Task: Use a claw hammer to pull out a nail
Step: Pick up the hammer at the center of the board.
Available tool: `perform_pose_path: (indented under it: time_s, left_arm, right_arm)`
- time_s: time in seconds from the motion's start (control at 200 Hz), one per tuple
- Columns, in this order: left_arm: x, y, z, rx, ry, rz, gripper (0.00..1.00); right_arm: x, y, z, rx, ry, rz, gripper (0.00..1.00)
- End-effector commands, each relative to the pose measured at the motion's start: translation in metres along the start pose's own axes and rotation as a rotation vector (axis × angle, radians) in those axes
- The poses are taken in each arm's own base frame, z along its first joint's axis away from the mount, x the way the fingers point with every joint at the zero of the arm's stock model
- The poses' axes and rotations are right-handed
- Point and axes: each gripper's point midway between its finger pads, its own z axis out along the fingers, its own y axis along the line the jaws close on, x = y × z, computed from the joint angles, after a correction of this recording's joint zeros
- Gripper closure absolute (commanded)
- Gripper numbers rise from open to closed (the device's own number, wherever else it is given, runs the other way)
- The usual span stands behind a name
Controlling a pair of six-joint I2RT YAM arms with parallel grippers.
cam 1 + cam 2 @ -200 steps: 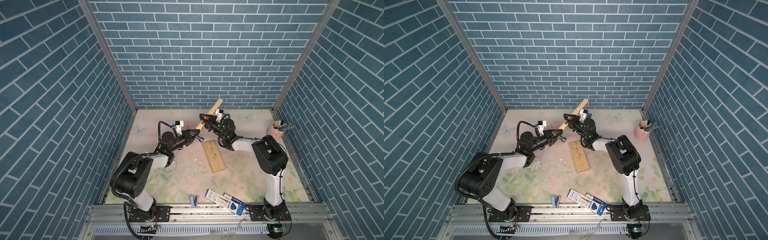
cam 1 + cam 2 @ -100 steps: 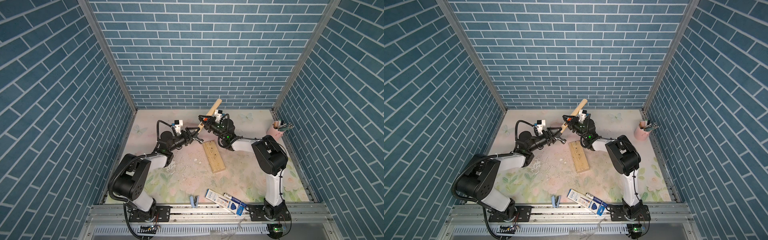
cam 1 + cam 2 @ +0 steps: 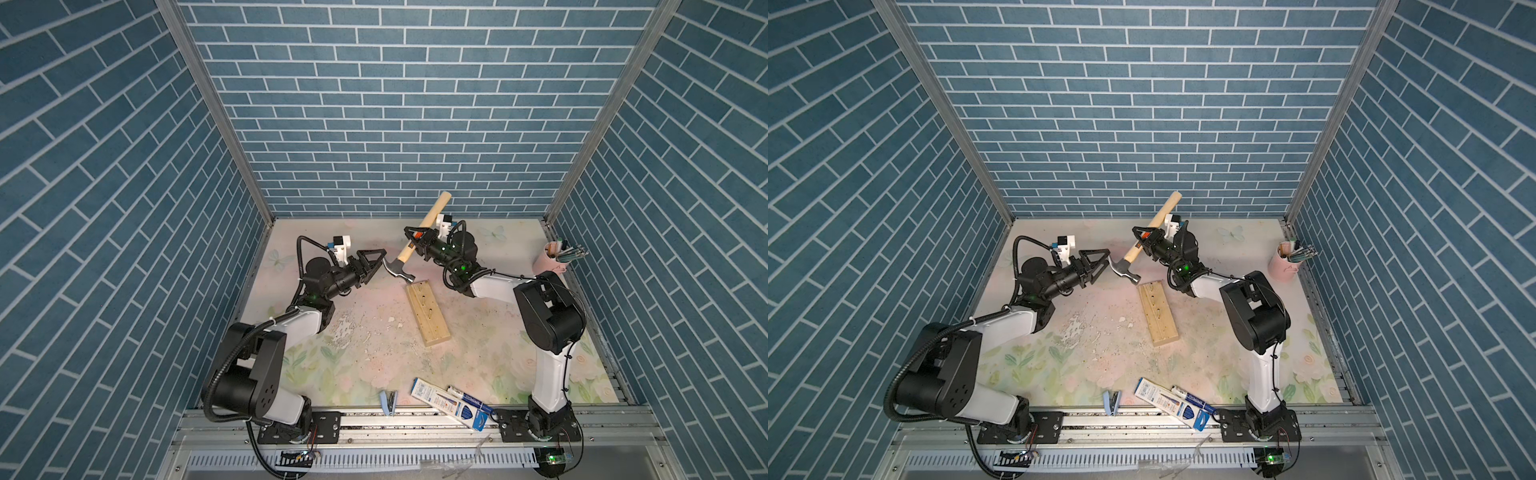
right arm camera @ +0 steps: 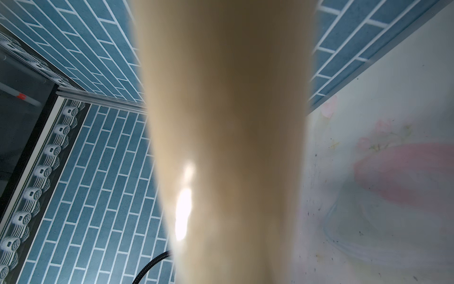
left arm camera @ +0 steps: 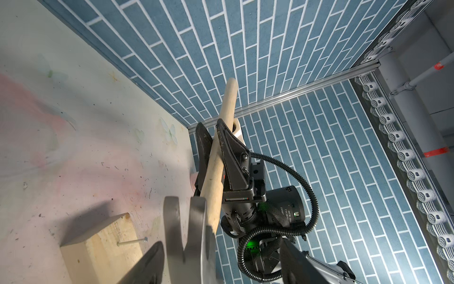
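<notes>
The claw hammer (image 3: 398,270) (image 3: 1124,272) hangs tilted over the far end of a pale wood block (image 3: 428,311) (image 3: 1158,313), head down and handle pointing up at the back wall. My right gripper (image 3: 419,241) (image 3: 1147,239) is shut on the handle near its middle; the handle (image 4: 226,147) fills the right wrist view. My left gripper (image 3: 380,259) (image 5: 221,265) is open, with the grey claw (image 5: 184,221) between its spread fingers (image 5: 147,265) and close to one of them. A nail (image 5: 131,241) sticks out of the block (image 5: 103,246) beside the claw.
A pink cup of pens (image 3: 555,259) stands at the right wall. Blue-and-white boxes (image 3: 451,403) and a small blue clip (image 3: 389,402) lie at the front edge. Flaked patches (image 3: 345,328) mark the floral mat left of the block.
My left gripper has opened and let go of the hammer head. The right gripper keeps its hold on the handle, and the hammer has barely moved.
</notes>
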Motion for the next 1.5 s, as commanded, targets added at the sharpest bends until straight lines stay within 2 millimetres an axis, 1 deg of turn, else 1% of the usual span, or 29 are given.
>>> perform_pose_path:
  time_s: [0.0,0.125,0.195,0.21,0.245,0.415,0.655,0.85,0.975,1.09,1.31,1.495]
  left_arm:
    - [-0.001,-0.002,-0.008,-0.049,0.026,0.064,0.25]
    - [-0.004,-0.004,-0.018,-0.104,0.033,0.125,0.25]
    - [-0.003,0.002,-0.025,-0.143,0.041,0.131,0.25]
    - [-0.008,-0.006,-0.024,-0.135,0.033,0.148,0.25]
    - [-0.010,-0.007,-0.026,-0.146,0.035,0.159,0.25]
    - [-0.009,-0.006,-0.035,-0.222,0.069,0.207,0.25]
    - [-0.004,-0.008,-0.040,-0.291,0.138,0.264,0.25]
    - [-0.002,-0.006,-0.038,-0.298,0.171,0.264,0.25]
    - [0.000,-0.001,-0.036,-0.301,0.188,0.243,0.26]
    - [0.007,0.005,-0.034,-0.310,0.219,0.228,0.26]
    - [0.021,0.013,-0.025,-0.331,0.286,0.219,0.27]
    - [0.030,0.018,-0.020,-0.336,0.314,0.213,0.28]
  right_arm:
    - [-0.015,0.070,-0.013,-0.144,-0.026,-0.048,1.00]
    - [-0.021,0.075,-0.020,-0.134,-0.032,-0.075,1.00]
    - [-0.024,0.078,-0.023,-0.129,-0.032,-0.092,1.00]
    - [-0.023,0.078,-0.024,-0.127,-0.031,-0.095,1.00]
    - [-0.024,0.078,-0.025,-0.121,-0.031,-0.106,1.00]
    - [-0.020,0.086,-0.032,-0.079,-0.008,-0.183,1.00]
    - [-0.012,0.090,-0.047,-0.012,0.023,-0.284,1.00]
    - [-0.006,0.090,-0.062,0.065,0.048,-0.393,1.00]
    - [-0.002,0.091,-0.073,0.113,0.062,-0.473,1.00]
    - [0.004,0.092,-0.083,0.160,0.082,-0.559,1.00]
    - [0.026,0.095,-0.097,0.244,0.145,-0.750,1.00]
    - [0.046,0.095,-0.101,0.278,0.187,-0.876,1.00]
